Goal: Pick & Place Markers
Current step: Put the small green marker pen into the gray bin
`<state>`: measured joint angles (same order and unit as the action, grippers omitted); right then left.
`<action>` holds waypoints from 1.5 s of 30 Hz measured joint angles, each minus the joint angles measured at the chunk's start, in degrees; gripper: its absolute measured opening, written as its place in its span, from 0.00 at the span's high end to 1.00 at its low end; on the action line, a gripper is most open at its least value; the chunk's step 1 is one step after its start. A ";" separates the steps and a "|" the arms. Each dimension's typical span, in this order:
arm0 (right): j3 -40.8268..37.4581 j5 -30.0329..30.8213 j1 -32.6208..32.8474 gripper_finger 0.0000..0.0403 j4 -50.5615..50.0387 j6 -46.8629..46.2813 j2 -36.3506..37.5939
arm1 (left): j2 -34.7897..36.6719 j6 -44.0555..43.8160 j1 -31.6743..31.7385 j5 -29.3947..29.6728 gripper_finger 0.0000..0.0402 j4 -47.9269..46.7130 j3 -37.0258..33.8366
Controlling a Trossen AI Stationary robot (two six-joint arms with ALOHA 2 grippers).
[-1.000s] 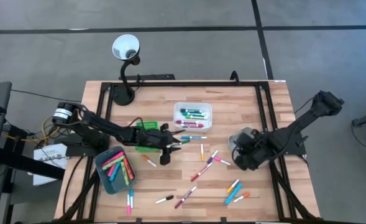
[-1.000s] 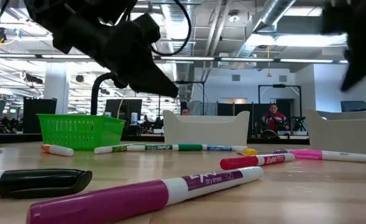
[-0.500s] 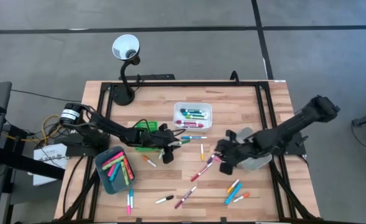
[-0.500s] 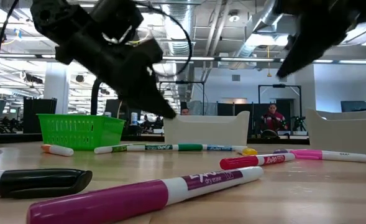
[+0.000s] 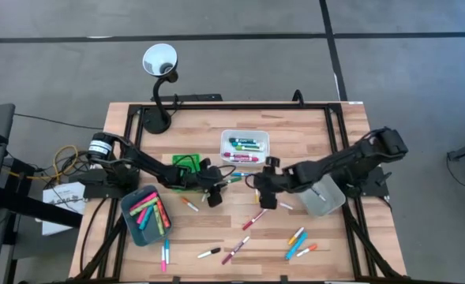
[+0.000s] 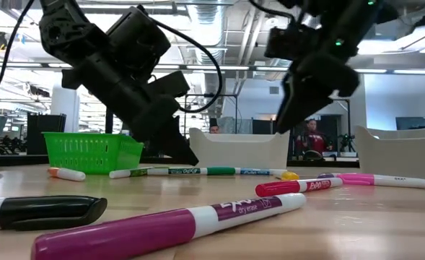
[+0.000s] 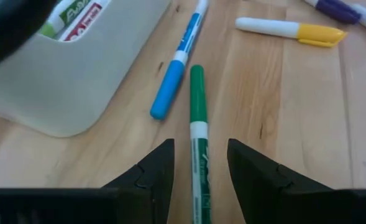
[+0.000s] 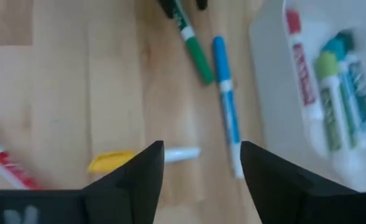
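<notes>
Since the earlier frames, right arm had swung from the grey tray at right of the high view toward table centre; left arm had come down toward the table.

Right gripper (image 5: 265, 195): just right of picture centre, over bare wood, fingers apart and holding nothing. Below it in its wrist view: yellow-capped marker (image 8: 142, 158), blue marker (image 8: 227, 111), green marker (image 8: 192, 44).

Left gripper (image 5: 214, 192): left of centre, low over the table, fingers spread either side of the green marker (image 7: 198, 146); contact could not be judged.

White tray (image 5: 245, 147): upper centre, several markers inside; blue marker (image 7: 178, 60) lay just beside it.

Teal tray (image 5: 147, 214): lower left, filled with pink and green markers.

Green basket (image 5: 186, 163): behind the left arm, partly hidden.

Clear grey tray (image 5: 324, 195): right of centre, contents unclear.

Loose markers (image 5: 252, 218): scattered across the lower centre and lower right of the high view.
</notes>
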<state>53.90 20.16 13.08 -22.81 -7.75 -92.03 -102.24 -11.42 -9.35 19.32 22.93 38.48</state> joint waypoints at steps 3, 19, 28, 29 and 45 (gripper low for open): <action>0.60 -0.11 -2.10 0.46 2.60 2.21 -1.19 | -0.30 -0.09 -0.02 -0.46 0.64 -0.45 0.00; 0.63 -0.79 -4.87 0.52 9.99 3.86 -2.29 | -2.23 -3.06 0.97 -1.85 0.94 -0.27 0.09; 0.20 -13.03 -4.31 0.52 22.97 9.80 -3.43 | -2.29 -3.01 -0.39 -1.93 0.92 3.97 -0.02; 0.16 -13.03 -4.13 0.52 23.26 9.80 -4.02 | -2.29 -2.99 -0.59 -1.89 0.93 4.76 -0.02; 0.77 -14.33 -6.22 0.59 25.47 15.88 -12.21 | -0.09 -0.34 -1.78 -1.90 0.92 8.51 -0.09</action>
<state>54.68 5.83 6.86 2.65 8.13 -104.23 -102.32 -11.77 -11.13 17.43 31.43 38.39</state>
